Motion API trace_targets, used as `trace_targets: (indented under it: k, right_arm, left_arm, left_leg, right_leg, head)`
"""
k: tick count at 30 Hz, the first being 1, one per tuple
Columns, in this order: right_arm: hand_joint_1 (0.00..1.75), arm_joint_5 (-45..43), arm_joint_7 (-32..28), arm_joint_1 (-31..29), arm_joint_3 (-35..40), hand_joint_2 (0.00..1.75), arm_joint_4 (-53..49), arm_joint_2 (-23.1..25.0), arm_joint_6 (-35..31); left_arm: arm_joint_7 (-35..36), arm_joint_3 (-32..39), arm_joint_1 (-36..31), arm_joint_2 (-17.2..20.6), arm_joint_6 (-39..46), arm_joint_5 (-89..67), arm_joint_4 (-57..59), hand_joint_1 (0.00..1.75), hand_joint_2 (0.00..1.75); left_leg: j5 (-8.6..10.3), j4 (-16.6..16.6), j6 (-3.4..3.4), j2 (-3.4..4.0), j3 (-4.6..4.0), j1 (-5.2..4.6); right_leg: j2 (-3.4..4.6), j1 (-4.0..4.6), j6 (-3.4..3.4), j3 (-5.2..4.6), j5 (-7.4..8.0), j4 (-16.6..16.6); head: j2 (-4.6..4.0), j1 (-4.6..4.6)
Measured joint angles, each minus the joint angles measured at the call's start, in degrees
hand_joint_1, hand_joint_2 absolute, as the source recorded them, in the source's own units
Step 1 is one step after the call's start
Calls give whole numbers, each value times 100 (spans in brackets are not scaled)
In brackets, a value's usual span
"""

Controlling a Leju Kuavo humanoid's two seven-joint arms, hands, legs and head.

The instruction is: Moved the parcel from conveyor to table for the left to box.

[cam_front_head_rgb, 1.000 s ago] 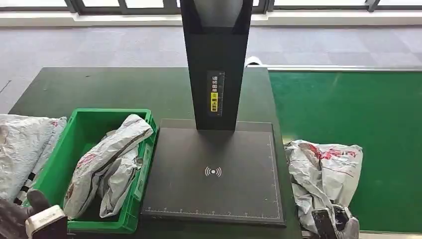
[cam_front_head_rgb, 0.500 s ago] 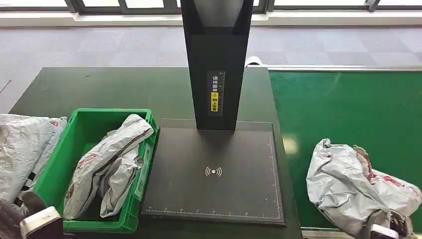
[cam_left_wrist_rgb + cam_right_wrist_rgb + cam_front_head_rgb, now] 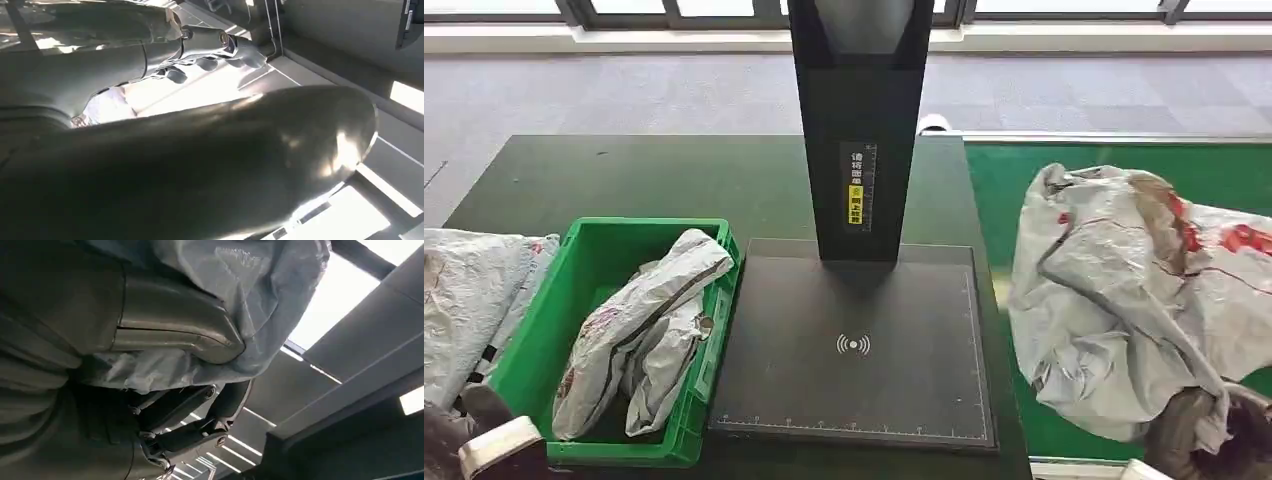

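A crumpled grey parcel point(image 3: 1124, 300) with red print hangs above the green conveyor point(image 3: 1024, 190), right of the table. My right hand point(image 3: 1209, 440) grips its lower end from below, at the lower right corner of the head view. In the right wrist view the parcel point(image 3: 250, 290) is clamped between the thick thumb point(image 3: 175, 325) and the dark fingers point(image 3: 200, 415). My left hand point(image 3: 484, 445) is low at the near left, by the green box point(image 3: 714, 340), holding nothing. Its fingers point(image 3: 210, 47) are spread in the left wrist view.
The green box holds two grey parcels point(image 3: 639, 330). A black scanner plate point(image 3: 854, 400) with a tall black post point(image 3: 859, 130) stands on the dark table point(image 3: 624, 170) between box and conveyor. More grey parcels point(image 3: 469, 290) lie left of the box.
My right hand has lifted the parcel off the conveyor: it lay at the belt's near left edge, shifted right, and now hangs higher and closer to the camera. The left hand barely moved.
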Motion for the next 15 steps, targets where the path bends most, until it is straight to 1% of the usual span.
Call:
trace_targets:
  k: [2, 4, 6, 8, 9, 11, 15]
  right_arm:
    - [175, 325, 0, -6, 323, 175, 24, -66, 15]
    - [175, 548, -2, -84, 775, 175, 267, -121, 120]
    - [175, 764, 57, -264, 1169, 175, 788, -155, 265]
    - [175, 1066, 190, -478, 1543, 175, 1466, -169, 422]
    - [175, 1182, 260, -567, 1700, 175, 1792, -171, 455]
    - [175, 1213, 321, -726, 1953, 175, 2423, -186, 500]
    - [175, 928, 317, -968, 2278, 175, 3522, -291, 553]
  left_arm:
    - [0, -7, 0, 0, 0, -29, 0, 0, 0]
    - [0, -20, 0, 0, 0, -42, 4, 0, 0]
    - [0, -35, -1, 0, 0, -79, 18, 0, 0]
    - [0, -74, -6, 2, -2, -105, 37, 0, 0]
    - [0, -96, -11, 2, -2, -116, 50, 0, 0]
    - [0, -138, -21, 4, 0, -140, 81, 0, 0]
    - [0, -157, -31, 9, 0, -110, 131, 0, 0]
  left_leg:
    - [-5, -1, -1, 9, -40, 0]
    - [-8, -3, -2, 11, -40, 1]
    - [-7, -3, -2, 10, -37, 2]
    - [3, -3, -4, 9, 8, 3]
    - [5, -2, -6, 6, 7, 3]
    - [6, -2, -6, 1, 7, 4]
    - [5, -2, -6, 1, 2, 3]
  right_leg:
    - [6, 0, -1, 4, -1, 0]
    - [7, 2, -2, 3, -3, -2]
    - [7, 3, -2, 3, -3, -2]
    - [6, 3, -3, 1, -1, 0]
    - [4, 4, -2, -1, 1, 0]
    - [0, 4, -3, 1, 1, 2]
    - [1, 4, -3, -4, 0, 2]
  head:
    - [0, 0]
    - [0, -2]
    - [0, -2]
    - [0, -2]
    - [0, -2]
    - [0, -2]
    - [0, 0]
